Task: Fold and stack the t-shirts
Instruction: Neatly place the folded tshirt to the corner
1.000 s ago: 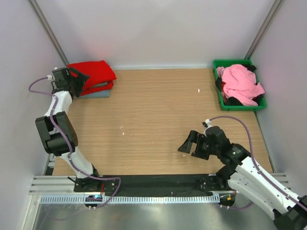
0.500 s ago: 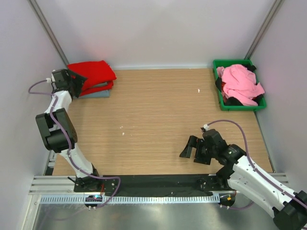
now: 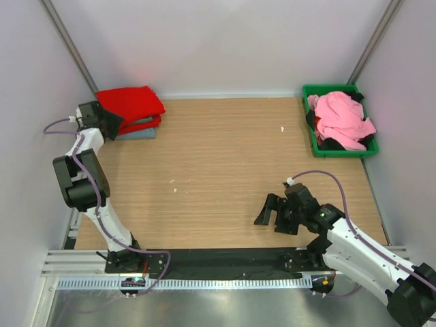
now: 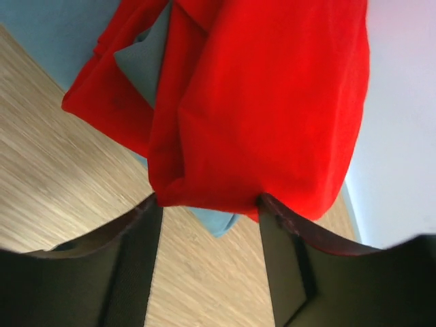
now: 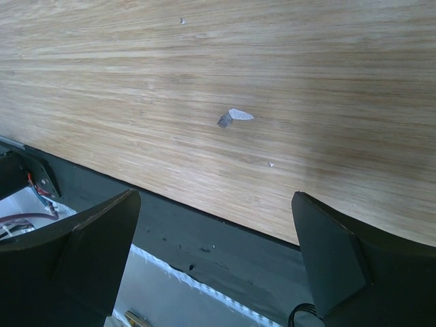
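Observation:
A folded stack of t-shirts sits at the far left corner, the bright red shirt (image 3: 133,103) on top and a light blue-grey shirt (image 3: 141,133) at the bottom. My left gripper (image 3: 114,122) is at the stack's near left edge. In the left wrist view the red shirt (image 4: 272,102) hangs over the blue-grey shirt (image 4: 214,221), and its edge reaches between the tips of my left gripper (image 4: 208,204), whose jaws stand apart. More t-shirts lie crumpled in the bin, a pink shirt (image 3: 340,116) over a dark shirt (image 3: 332,144). My right gripper (image 3: 272,212) is wide open and holds nothing.
The green bin (image 3: 308,92) stands at the far right corner. In the right wrist view my right gripper (image 5: 214,197) hovers over the table's near edge and the black strip (image 5: 225,238). A small white scrap (image 5: 235,116) lies on the wood. Walls close in at left and right.
The left gripper's jaws have narrowed and it has shifted slightly toward the near side along the stack's edge. The right arm has drawn back a little toward the near edge.

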Robot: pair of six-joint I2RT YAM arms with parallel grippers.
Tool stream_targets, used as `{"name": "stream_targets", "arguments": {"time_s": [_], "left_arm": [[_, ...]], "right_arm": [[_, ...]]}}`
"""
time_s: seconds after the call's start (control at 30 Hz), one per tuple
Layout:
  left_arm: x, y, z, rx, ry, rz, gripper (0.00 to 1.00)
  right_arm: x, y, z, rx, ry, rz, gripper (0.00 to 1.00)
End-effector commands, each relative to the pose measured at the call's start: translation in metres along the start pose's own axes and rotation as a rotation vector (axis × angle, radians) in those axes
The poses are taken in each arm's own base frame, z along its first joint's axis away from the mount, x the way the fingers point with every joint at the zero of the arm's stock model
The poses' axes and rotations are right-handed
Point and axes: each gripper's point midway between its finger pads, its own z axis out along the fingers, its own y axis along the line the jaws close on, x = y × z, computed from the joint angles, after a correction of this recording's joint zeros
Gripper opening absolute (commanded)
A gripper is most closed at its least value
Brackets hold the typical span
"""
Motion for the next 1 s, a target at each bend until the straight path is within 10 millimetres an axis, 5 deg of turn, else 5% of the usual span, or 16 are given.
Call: {"name": "stream_targets", "arguments": {"time_s": [0.0, 0.1, 0.27, 0.53, 0.8, 0.97], "left_arm": [[-0.015, -0.011, 0.005, 0.006, -0.039, 0.017, 0.54], [-0.024, -0.018, 0.007, 0.004, -0.054, 0.029, 0.39], [-0.030, -0.015, 0.012, -0.030, -0.059, 0.060, 0.00], [-0.055, -0.021, 0.010, -0.050, -0.097, 0.215, 0.00], [-0.068, 0.014, 0.023, -0.159, -0.087, 0.304, 0.00], [-0.051, 0.035, 0.027, -0.193, -0.011, 0.283, 0.40]], "right_arm": [[-0.006, 0.010, 0.000, -0.038, -0.017, -0.028, 1.00], [-0.005, 0.008, 0.001, -0.031, -0.013, -0.023, 1.00], [-0.006, 0.009, 0.002, -0.032, -0.017, -0.023, 1.00], [-0.004, 0.006, 0.004, -0.020, -0.006, -0.028, 1.00], [-0.003, 0.004, 0.004, -0.019, -0.007, -0.031, 1.00], [-0.005, 0.006, 0.004, -0.027, -0.011, -0.029, 1.00]]}}
